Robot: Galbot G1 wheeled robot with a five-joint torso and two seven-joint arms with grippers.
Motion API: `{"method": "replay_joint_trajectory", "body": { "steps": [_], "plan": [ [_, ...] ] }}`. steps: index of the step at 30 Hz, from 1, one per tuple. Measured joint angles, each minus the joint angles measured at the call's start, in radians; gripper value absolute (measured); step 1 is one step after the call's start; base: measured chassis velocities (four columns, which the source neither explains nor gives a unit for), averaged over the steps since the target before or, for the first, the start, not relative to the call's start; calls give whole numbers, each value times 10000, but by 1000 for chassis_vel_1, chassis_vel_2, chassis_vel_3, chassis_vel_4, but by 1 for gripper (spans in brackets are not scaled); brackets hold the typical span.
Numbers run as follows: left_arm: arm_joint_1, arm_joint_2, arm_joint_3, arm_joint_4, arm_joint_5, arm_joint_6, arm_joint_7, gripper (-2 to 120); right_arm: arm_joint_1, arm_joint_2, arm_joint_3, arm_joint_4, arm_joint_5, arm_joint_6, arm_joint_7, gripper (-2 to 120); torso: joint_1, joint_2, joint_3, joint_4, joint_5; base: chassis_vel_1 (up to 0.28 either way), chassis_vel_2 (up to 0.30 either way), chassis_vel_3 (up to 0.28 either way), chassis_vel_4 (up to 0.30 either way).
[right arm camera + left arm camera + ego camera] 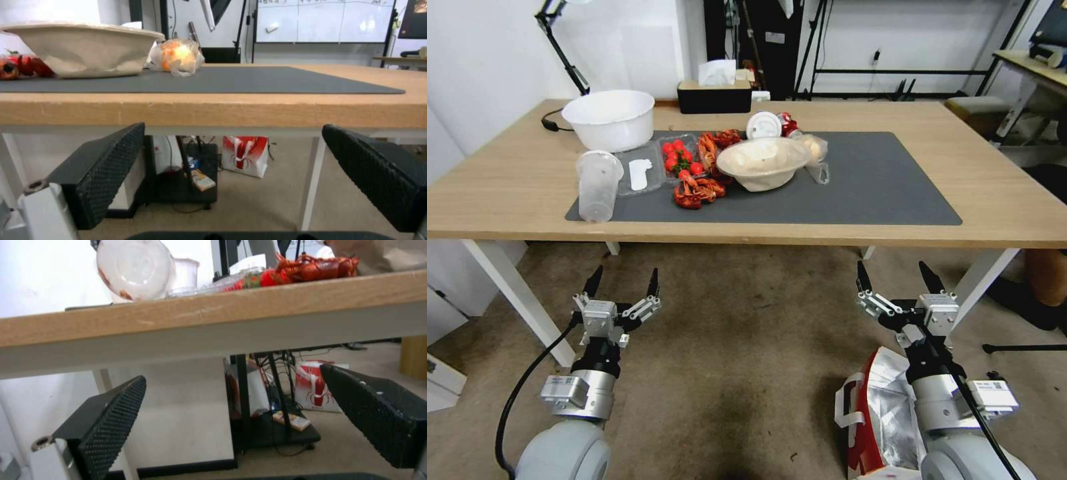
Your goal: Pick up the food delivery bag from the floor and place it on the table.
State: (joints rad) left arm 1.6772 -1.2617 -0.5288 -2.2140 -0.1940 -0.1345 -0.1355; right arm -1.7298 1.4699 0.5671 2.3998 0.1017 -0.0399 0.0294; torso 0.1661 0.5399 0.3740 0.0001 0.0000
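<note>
The food delivery bag (887, 413) stands upright on the floor (740, 373), mouth up, foil lining showing, under my right arm and short of the table's (1014, 200) near edge. Nothing's lifted yet; the whole pick and placing remain. My right gripper (900, 280) hovers above it, fingers spread, holding nothing. Left gripper (622, 283) likewise released, near the table's front-left leg.

Leftovers and containers spread over a dark grey mat (860, 187).

A white bowl (609, 119) sits at the mat's far left corner, with a clear plastic cup (598, 185) lying on its side nearer. Beside them are a clear tray of cherry tomatoes (679, 157), red crayfish (697, 190), a beige paper bowl (762, 163) and a bagged orange item (177, 57). A black tissue box (714, 95) stands behind.
</note>
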Motion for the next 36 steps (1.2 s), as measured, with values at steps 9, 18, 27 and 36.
{"method": "replay_joint_trajectory", "body": {
  "steps": [9, 18, 27, 36],
  "plan": [
    [22, -27, 2, 2, 24, -46, 35, 98, 14, 45, -43, -28, -45, 28, -24, 100, -126, -322, -197, 0, 0, 0, 0, 0, 0],
    [-89, -15, -114, -41, -94, 14, 57, 99, 82, 49, -36, -61, 0, -24, -60, 100, -256, -706, -450, 0, 0, 0, 0, 0, 0],
    [-96, 15, -116, 22, -139, 57, 105, 99, 99, 94, -93, -166, -10, -23, -62, 100, -381, -1047, -665, -1, -1, 0, 0, 0, 0],
    [-25, 40, -66, 116, -42, 113, 284, 99, 130, 165, -58, -178, -29, -5, -90, 100, -525, -1463, -935, -1, 0, 0, 0, 0, 0]
  ]
}}
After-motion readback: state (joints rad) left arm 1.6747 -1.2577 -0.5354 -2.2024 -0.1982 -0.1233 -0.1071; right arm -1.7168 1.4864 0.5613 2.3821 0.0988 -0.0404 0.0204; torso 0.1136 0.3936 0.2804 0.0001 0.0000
